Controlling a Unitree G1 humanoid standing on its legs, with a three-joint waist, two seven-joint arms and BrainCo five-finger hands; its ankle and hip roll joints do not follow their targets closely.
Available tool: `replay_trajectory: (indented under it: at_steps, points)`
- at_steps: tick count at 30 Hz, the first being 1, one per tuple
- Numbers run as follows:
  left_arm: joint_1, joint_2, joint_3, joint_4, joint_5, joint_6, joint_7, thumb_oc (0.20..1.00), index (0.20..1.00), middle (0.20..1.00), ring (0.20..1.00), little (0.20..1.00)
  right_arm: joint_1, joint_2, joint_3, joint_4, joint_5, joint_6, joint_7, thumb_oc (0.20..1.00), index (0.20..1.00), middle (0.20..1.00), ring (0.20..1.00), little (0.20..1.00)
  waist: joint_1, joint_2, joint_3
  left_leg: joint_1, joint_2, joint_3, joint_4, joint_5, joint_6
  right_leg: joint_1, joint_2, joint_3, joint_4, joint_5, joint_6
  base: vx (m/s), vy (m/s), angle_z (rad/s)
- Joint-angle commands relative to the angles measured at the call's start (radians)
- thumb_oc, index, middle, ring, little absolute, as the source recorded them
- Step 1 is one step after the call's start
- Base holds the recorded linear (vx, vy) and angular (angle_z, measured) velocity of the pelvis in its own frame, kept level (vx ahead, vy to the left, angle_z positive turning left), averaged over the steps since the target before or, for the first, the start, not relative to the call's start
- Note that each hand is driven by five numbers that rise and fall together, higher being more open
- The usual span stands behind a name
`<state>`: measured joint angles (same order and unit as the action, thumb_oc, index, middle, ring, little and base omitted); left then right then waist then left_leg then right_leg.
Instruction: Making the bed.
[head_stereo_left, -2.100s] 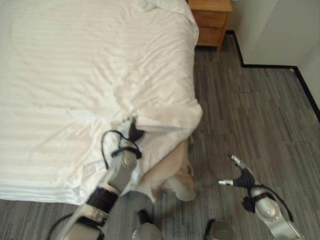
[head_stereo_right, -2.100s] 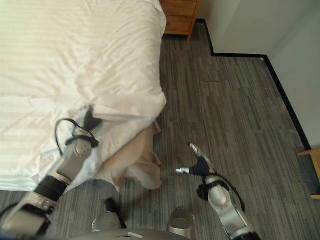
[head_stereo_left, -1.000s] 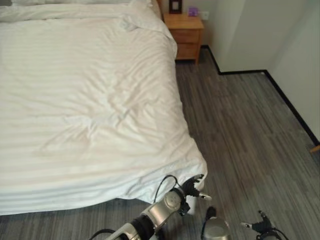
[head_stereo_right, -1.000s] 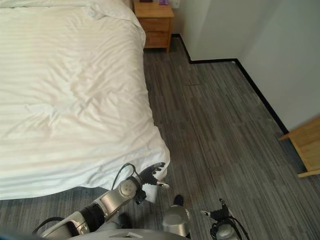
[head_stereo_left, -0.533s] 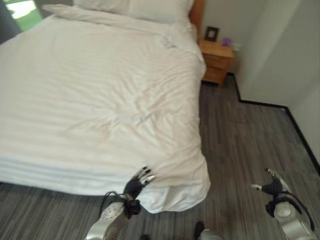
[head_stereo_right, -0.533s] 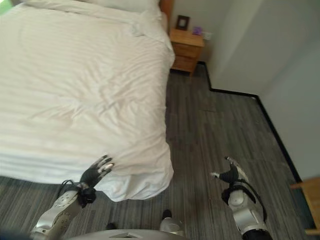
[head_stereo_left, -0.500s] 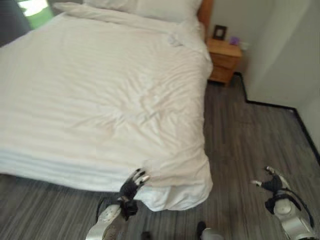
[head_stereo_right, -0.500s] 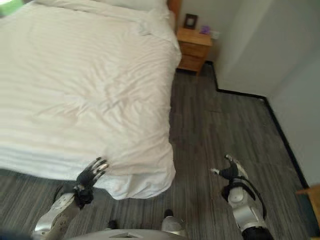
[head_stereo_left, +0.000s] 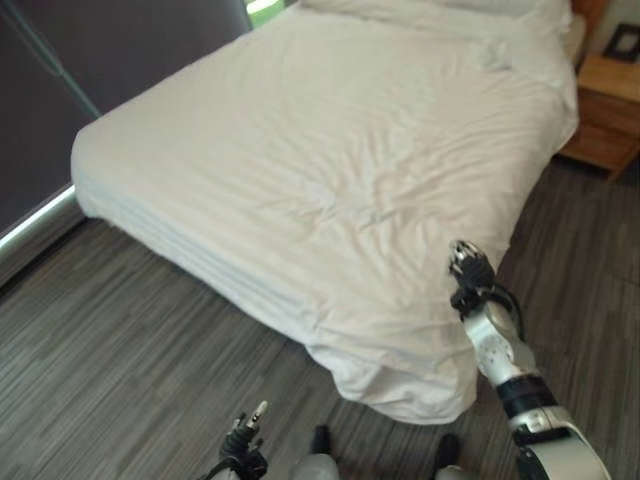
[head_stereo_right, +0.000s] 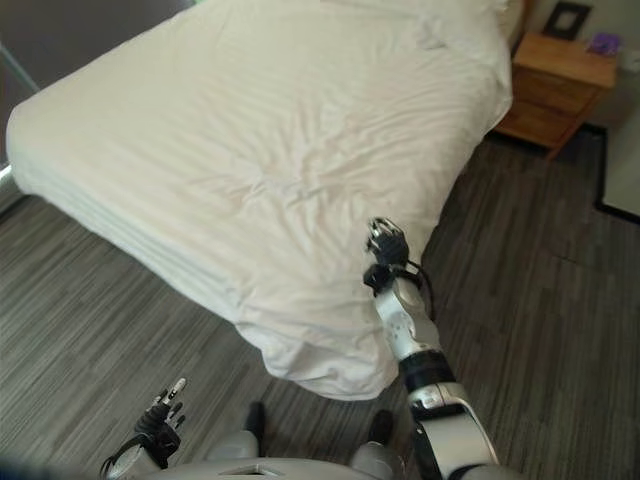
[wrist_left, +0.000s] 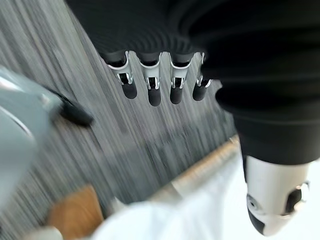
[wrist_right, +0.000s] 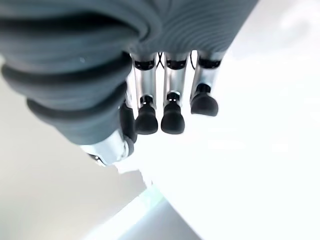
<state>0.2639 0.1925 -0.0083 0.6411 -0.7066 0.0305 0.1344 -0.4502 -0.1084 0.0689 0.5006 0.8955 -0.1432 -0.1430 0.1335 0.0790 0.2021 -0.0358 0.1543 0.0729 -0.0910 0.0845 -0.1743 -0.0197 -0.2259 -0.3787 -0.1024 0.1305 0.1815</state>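
Observation:
A white striped duvet (head_stereo_left: 330, 150) lies spread over the bed, lightly creased in the middle. Its near corner (head_stereo_left: 400, 385) hangs bunched toward the floor. My right hand (head_stereo_left: 466, 270) is raised above the duvet's right edge, just beyond that corner. In the right wrist view its fingers (wrist_right: 172, 107) hang relaxed over white cloth and hold nothing. My left hand (head_stereo_left: 246, 438) is low near the floor, apart from the bed. Its fingers (wrist_left: 152, 85) are straight and empty, with grey floor past them.
A wooden nightstand (head_stereo_right: 555, 85) stands at the bed's head on the right, carrying a small picture frame (head_stereo_right: 567, 18) and a purple object (head_stereo_right: 603, 42). A dark curtain (head_stereo_left: 100, 60) runs along the bed's far left side. Grey striped floor (head_stereo_right: 540, 280) surrounds the bed.
The camera has swung to the left. My left hand has come off the duvet's edge and dropped low. My right hand has moved from over the floor to above the duvet's edge.

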Motion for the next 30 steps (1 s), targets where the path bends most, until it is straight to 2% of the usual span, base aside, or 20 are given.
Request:
replay_trajectory:
  at_steps: [1, 3, 4, 5, 7, 8, 10, 15, 21, 26, 30]
  points:
    - [-0.075, 0.060, -0.032, 0.018, -0.058, -0.034, -0.018, 1.000, 1.000, 1.000, 1.000, 1.000, -0.099, -0.008, -0.065, 0.023, 0.152, -0.094, 0.018, 0.200, 0.200, 0.200, 0.200, 0.200, 0.025, 0.033, 0.072, 0.028, -0.035, 0.037, 0.004, -0.038, -0.002, -0.049, -0.064, -0.011, 0.015, -0.001, 0.026, -0.11, -0.050, 0.37]
    - [-0.098, 0.036, -0.055, 0.136, -0.062, -0.036, -0.033, 1.000, 1.000, 1.000, 1.000, 1.000, -0.121, 0.007, -0.129, 0.145, 0.261, -0.103, 0.014, 0.200, 0.200, 0.200, 0.200, 0.200, 0.033, 0.084, 0.092, -0.032, -0.029, 0.028, 0.004, -0.019, -0.018, -0.092, -0.073, -0.025, 0.015, -0.009, 0.028, -0.09, -0.021, 0.37]
    - [-0.102, 0.035, -0.056, 0.140, -0.063, -0.038, -0.035, 1.000, 1.000, 1.000, 1.000, 1.000, -0.125, 0.004, -0.131, 0.151, 0.265, -0.103, 0.018, 0.200, 0.200, 0.200, 0.200, 0.200, 0.034, 0.084, 0.089, -0.037, -0.028, 0.027, 0.004, -0.018, -0.019, -0.097, -0.073, -0.025, 0.015, -0.008, 0.027, -0.09, -0.010, 0.22]
    - [-0.105, 0.026, -0.068, 0.173, -0.068, -0.046, -0.045, 1.000, 1.000, 1.000, 1.000, 1.000, -0.119, -0.002, -0.167, 0.222, 0.308, -0.101, 0.026, 0.200, 0.200, 0.200, 0.200, 0.200, 0.040, 0.107, 0.102, -0.067, -0.026, 0.027, 0.004, -0.005, -0.027, -0.123, -0.079, -0.027, 0.015, -0.006, 0.031, -0.09, 0.011, -0.03]
    - [-0.116, 0.011, -0.084, 0.212, -0.064, -0.042, -0.060, 1.000, 1.000, 1.000, 1.000, 1.000, -0.137, -0.018, -0.170, 0.293, 0.309, -0.087, 0.019, 0.200, 0.200, 0.200, 0.200, 0.200, 0.039, 0.128, 0.104, -0.105, -0.021, 0.032, 0.004, 0.006, -0.034, -0.153, -0.085, -0.025, 0.015, -0.004, 0.033, -0.07, 0.022, -0.06]
    - [-0.126, -0.009, -0.096, 0.254, -0.061, -0.046, -0.067, 1.000, 1.000, 1.000, 1.000, 1.000, -0.113, -0.011, -0.172, 0.350, 0.302, -0.072, 0.024, 0.200, 0.200, 0.200, 0.200, 0.200, 0.033, 0.151, 0.116, -0.132, -0.017, 0.038, 0.004, 0.014, -0.039, -0.181, -0.089, -0.020, 0.015, -0.002, 0.034, -0.04, 0.020, -0.07]
    - [-0.135, -0.026, -0.105, 0.284, -0.062, -0.050, -0.075, 1.000, 1.000, 1.000, 1.000, 1.000, -0.077, 0.009, -0.197, 0.396, 0.320, -0.074, 0.026, 0.200, 0.200, 0.200, 0.200, 0.200, 0.017, 0.170, 0.128, -0.147, -0.018, 0.047, 0.004, 0.013, -0.037, -0.202, -0.092, -0.007, 0.015, -0.002, 0.034, -0.04, 0.044, -0.07]
    - [-0.137, -0.060, -0.105, 0.320, -0.070, -0.063, -0.097, 1.000, 1.000, 1.000, 1.000, 1.000, 0.020, 0.021, -0.341, 0.455, 0.377, -0.132, 0.005, 0.200, 0.200, 0.200, 0.200, 0.200, -0.051, 0.210, 0.151, -0.156, -0.027, 0.080, 0.004, 0.005, -0.031, -0.246, -0.106, 0.039, 0.015, 0.003, 0.036, -0.01, 0.114, -0.11]
    - [-0.150, -0.094, -0.114, 0.356, -0.069, -0.070, -0.123, 1.000, 1.000, 1.000, 1.000, 1.000, 0.118, -0.032, -0.401, 0.637, 0.322, -0.073, -0.009, 0.200, 0.200, 0.200, 0.200, 0.200, -0.140, 0.225, 0.159, -0.130, -0.057, 0.116, 0.004, -0.017, -0.014, -0.259, -0.132, 0.093, 0.015, 0.020, 0.039, -0.01, 0.129, -0.13]
    - [-0.159, -0.113, -0.116, 0.361, -0.062, -0.079, -0.126, 1.000, 1.000, 1.000, 1.000, 1.000, 0.170, -0.076, -0.424, 0.664, 0.259, -0.038, -0.020, 0.200, 0.200, 0.200, 0.200, 0.200, -0.198, 0.234, 0.139, -0.093, -0.091, 0.131, 0.004, -0.039, 0.005, -0.253, -0.163, 0.124, 0.015, 0.035, 0.045, 0.02, 0.133, -0.18]
    - [-0.164, -0.125, -0.106, 0.397, -0.056, -0.075, -0.129, 1.000, 1.000, 1.000, 1.000, 1.000, 0.211, -0.097, -0.440, 0.664, 0.246, -0.021, -0.011, 0.200, 0.200, 0.200, 0.200, 0.200, -0.234, 0.225, 0.108, -0.051, -0.117, 0.137, 0.004, -0.058, 0.021, -0.228, -0.182, 0.138, 0.015, 0.043, 0.051, 0.04, 0.106, -0.11]
